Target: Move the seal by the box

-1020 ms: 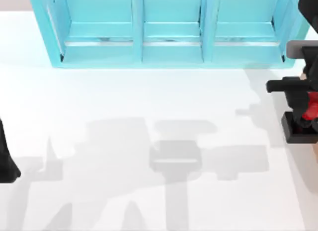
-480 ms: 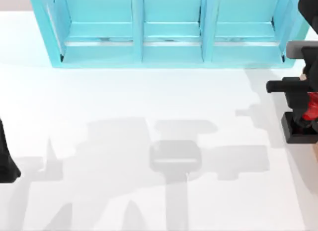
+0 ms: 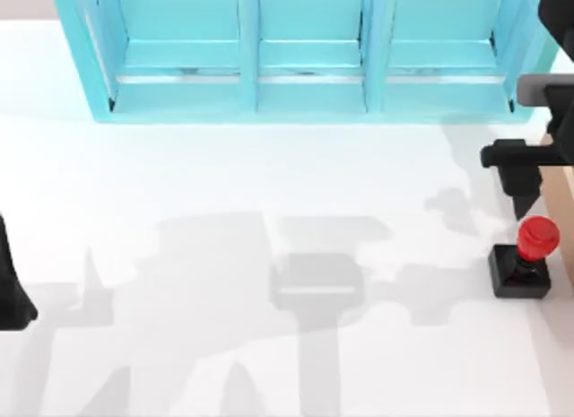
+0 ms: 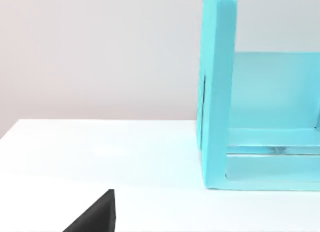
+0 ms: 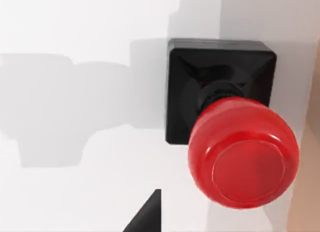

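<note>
The seal (image 3: 523, 258), a black square base with a glossy red knob, stands upright on the white table near the right edge. In the right wrist view the seal (image 5: 235, 152) sits free, with one black fingertip (image 5: 146, 216) well clear of it. My right gripper (image 3: 522, 179) hovers open just behind the seal, holding nothing. The tan box (image 3: 561, 200) shows as a strip at the right edge, right beside the seal, and its wall (image 5: 306, 202) is next to the knob. My left gripper (image 3: 11, 291) is parked at the far left edge.
A big turquoise shelf unit (image 3: 305, 54) spans the back of the table, and its side wall (image 4: 217, 92) shows in the left wrist view. White tabletop stretches between the two arms, crossed by grey shadows.
My right gripper let go of the seal and pulled back and up. The seal now stands free, slightly forward and left of where it was held.
</note>
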Tool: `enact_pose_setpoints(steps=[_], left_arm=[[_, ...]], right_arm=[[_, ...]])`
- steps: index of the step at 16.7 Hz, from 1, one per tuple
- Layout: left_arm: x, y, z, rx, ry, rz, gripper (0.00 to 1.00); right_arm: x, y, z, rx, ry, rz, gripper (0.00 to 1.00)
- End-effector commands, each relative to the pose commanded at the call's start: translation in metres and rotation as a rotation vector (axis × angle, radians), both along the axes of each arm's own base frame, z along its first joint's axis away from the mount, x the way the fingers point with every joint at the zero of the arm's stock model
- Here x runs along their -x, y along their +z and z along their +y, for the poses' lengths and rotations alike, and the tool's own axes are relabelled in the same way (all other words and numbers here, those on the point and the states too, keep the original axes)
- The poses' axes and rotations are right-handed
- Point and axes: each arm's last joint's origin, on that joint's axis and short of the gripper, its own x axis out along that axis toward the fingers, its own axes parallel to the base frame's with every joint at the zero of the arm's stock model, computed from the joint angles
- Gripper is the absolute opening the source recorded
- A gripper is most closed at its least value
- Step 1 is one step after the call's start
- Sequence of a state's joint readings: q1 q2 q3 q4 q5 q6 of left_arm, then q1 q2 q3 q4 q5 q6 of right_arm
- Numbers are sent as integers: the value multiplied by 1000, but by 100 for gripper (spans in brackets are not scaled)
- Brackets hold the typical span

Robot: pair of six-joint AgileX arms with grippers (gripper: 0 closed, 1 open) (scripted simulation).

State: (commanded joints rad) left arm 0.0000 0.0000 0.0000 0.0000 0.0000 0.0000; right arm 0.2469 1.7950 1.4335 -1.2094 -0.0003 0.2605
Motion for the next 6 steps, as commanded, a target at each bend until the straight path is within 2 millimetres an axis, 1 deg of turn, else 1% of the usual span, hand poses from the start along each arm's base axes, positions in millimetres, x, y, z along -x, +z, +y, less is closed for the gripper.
enact_pose_setpoints(steps=[1,6], left_arm=[[0,0,0,0,0,0,100],[0,0,0,0,0,0,100]], right_arm=[[0,0,0,0,0,0,100],[0,0,0,0,0,0,100]])
